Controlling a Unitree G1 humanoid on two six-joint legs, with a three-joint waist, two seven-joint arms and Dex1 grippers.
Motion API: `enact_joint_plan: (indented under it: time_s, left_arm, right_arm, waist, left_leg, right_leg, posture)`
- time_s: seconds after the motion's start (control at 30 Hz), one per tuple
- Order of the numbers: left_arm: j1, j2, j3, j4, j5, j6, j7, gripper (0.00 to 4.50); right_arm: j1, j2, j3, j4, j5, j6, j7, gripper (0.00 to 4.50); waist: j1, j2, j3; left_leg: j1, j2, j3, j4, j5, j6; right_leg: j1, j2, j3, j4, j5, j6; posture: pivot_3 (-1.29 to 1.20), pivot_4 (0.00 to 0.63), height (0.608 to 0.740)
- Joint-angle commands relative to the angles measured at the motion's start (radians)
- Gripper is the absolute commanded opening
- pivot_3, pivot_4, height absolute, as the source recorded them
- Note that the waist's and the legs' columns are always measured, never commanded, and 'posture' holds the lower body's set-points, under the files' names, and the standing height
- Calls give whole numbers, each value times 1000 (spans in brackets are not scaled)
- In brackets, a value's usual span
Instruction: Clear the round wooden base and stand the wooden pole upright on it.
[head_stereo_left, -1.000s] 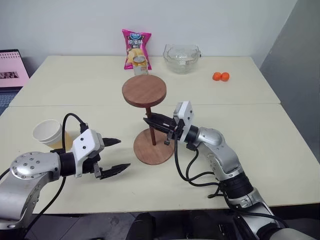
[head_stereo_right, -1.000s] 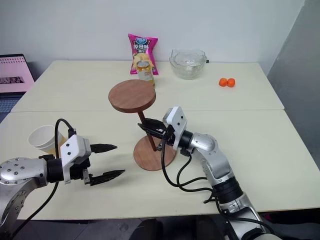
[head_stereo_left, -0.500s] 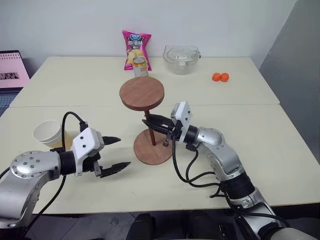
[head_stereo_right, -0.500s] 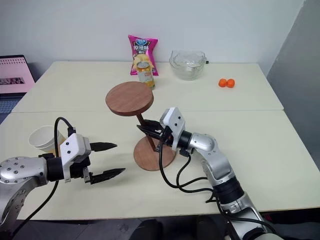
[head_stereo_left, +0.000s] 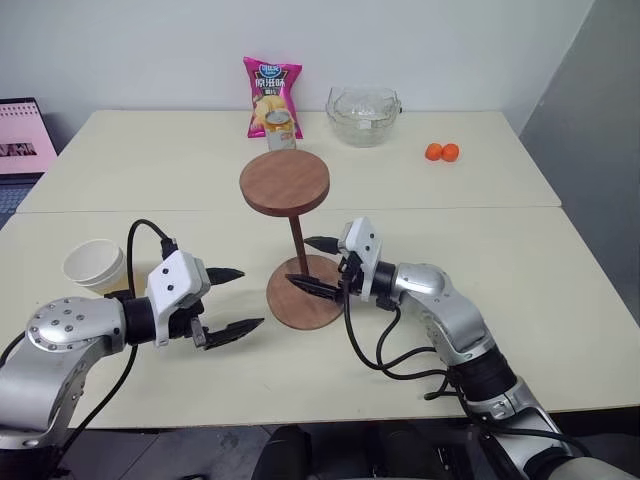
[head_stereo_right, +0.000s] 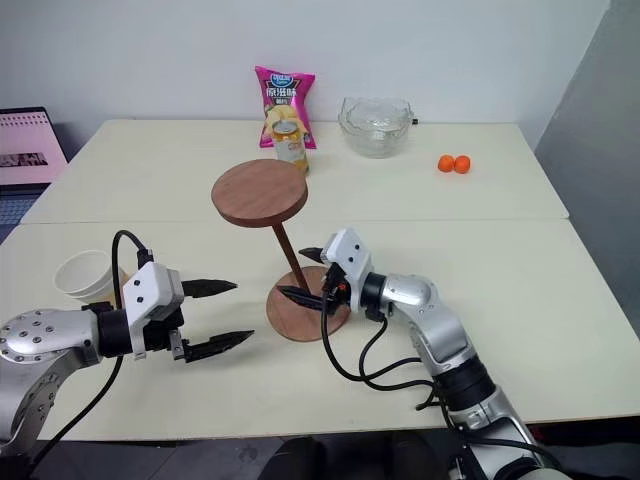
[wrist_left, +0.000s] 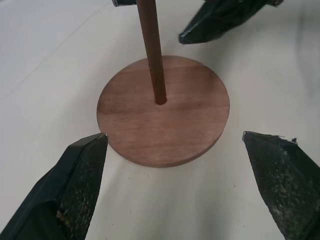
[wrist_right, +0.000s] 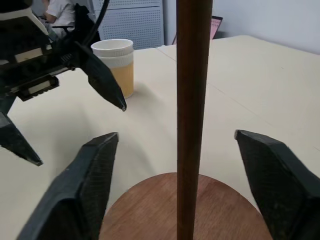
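Observation:
The round wooden base lies flat on the near table, with the wooden pole standing in its centre hole at a slight lean. The pole's fixed disc is at the top. My right gripper is open, one finger on each side of the rod and apart from it. In the right wrist view the pole rises between those spread fingers. My left gripper is open and empty, left of the base. From the left wrist, the base shows between its fingertips.
A paper cup stands by my left arm. At the back of the table are a pink chips bag, a can, a glass bowl and two oranges. A laptop sits far left.
My right gripper was shut on the pole's rod and has let go, its fingers now spread wide. The pole stays standing on the base. The left gripper has not moved.

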Motion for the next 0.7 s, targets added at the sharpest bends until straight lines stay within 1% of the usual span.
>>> enact_joint_plan:
  time_s: [0.03, 0.07, 0.2, 0.27, 0.4, 0.43, 0.53, 0.6, 0.7]
  left_arm:
    - [-23, 3, 39, -25, -18, 14, 28, 4500]
    - [-16, 11, 55, -37, -1, 15, 45, 4500]
    - [20, 45, 102, -63, 30, 38, 67, 4500]
    - [50, 62, 145, -72, 23, 49, 53, 4500]
    - [74, 74, 201, -73, 0, 72, 44, 4500]
    - [77, 78, 223, -65, -3, 77, 39, 4500]
    - [82, 86, 262, -44, -13, 85, 27, 4500]
    - [80, 87, 268, -38, -24, 89, 18, 4500]
    - [70, 86, 256, -8, -23, 58, -9, 4500]
  right_arm:
    - [6, -50, -42, -87, 33, 24, 37, 4457]
    - [11, -99, -64, -108, 36, 24, 65, 4457]
    - [25, -228, -125, -157, 66, 27, 139, 4457]
    - [37, -321, -181, -189, 99, 21, 207, 4457]
    - [52, -432, -238, -232, 156, 53, 276, 4457]
    - [62, -489, -275, -246, 182, 64, 320, 4457]
    - [89, -610, -348, -281, 237, 91, 407, 4457]
    - [105, -652, -360, -308, 265, 115, 422, 4457]
    - [117, -669, -365, -346, 293, 152, 403, 4457]
  waist:
    - [0, 0, 0]
    - [0, 0, 0]
    - [0, 0, 1]
    - [0, 0, 2]
    - [2, 1, 4]
    - [1, 1, 4]
    - [3, 3, 5]
    - [6, 3, 5]
    - [8, 2, 5]
  left_leg:
    - [0, 0, 0, 0, 0, 0]
    - [0, 0, 0, 0, 0, 0]
    - [0, 0, 0, 0, 0, 0]
    - [0, 0, 0, 0, 0, 0]
    - [0, 0, 0, 0, 0, 0]
    - [0, 0, 0, 0, 0, 0]
    - [0, 0, 0, 0, 0, 0]
    - [-1, 0, 0, 0, 0, 0]
    - [0, 0, 0, 0, 0, 0]
  right_leg:
    - [0, 0, 0, 0, 0, 0]
    - [0, 0, 0, 0, 0, 0]
    - [0, 0, 0, 0, 0, 0]
    - [0, 0, 0, 0, 0, 0]
    - [0, 0, 0, -1, 0, 0]
    - [0, 0, -1, 0, 0, 0]
    - [0, 0, -1, -1, 0, 0]
    - [0, 0, -1, -1, 0, 0]
    - [1, 0, -1, -1, 0, 0]
  posture:
    - [0, 150, 740]
    - [0, 150, 740]
    - [0, 150, 740]
    - [0, 150, 740]
    - [0, 150, 740]
    - [0, 150, 740]
    - [0, 150, 740]
    - [0, 150, 740]
    - [0, 150, 740]
